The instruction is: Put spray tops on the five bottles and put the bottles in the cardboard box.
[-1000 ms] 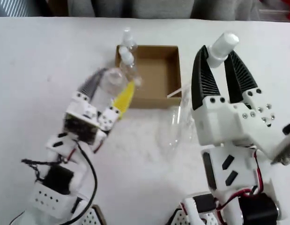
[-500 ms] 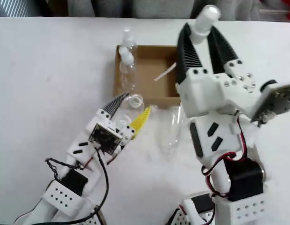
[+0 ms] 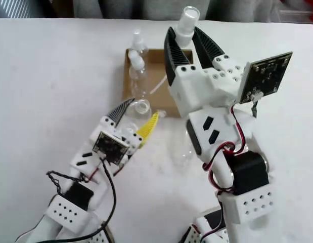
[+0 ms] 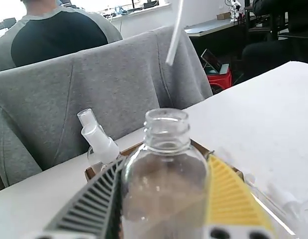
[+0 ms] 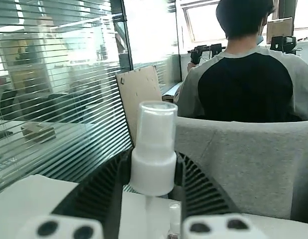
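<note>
White table [image 3: 45,76], grey chair backs behind. My left gripper [image 3: 142,109] is clamped on an uncapped clear bottle [image 4: 165,149], upright, just in front of the cardboard box [image 3: 155,66]. Two capped bottles [image 3: 137,63] stand at the box's far left corner; I can't tell whether inside or out. Another clear bottle [image 3: 184,147] lies on the table between the arms. My right gripper [image 3: 185,31] pinches a spray top [image 5: 154,149], raised over the box, its dip tube [image 3: 159,86] hanging down.
</note>
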Robot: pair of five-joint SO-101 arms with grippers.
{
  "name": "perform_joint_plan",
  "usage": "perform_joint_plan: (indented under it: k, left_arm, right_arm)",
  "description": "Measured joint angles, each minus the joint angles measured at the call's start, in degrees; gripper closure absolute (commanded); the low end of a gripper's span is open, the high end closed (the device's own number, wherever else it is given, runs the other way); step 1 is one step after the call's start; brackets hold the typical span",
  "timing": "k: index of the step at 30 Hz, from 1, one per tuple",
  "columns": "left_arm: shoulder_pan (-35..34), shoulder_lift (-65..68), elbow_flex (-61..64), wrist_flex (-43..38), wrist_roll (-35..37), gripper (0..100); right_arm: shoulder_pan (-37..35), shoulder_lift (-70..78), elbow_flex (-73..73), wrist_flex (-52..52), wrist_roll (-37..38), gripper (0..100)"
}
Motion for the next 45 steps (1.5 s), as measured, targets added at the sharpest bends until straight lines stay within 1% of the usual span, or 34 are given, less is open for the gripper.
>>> perform_joint_plan:
  k: [12, 23, 33, 45]
  left_arm:
    - [0.00, 0.00, 0.00, 0.00, 0.00, 92]
    - [0.00, 0.00, 0.00, 0.00, 0.00, 92]
    - [0.00, 0.00, 0.00, 0.00, 0.00, 92]
    - [0.00, 0.00, 0.00, 0.00, 0.00, 92]
  right_arm:
    - [-5.89, -2.46, 5.01, 0.00, 0.00, 98.2]
    - [-5.71, -3.08, 9.85, 0.00, 0.00, 98.2]
    - [-5.80, -3.08, 5.01, -0.53, 0.00, 98.2]
    - [-5.71, -3.08, 5.01, -0.53, 0.00, 98.2]
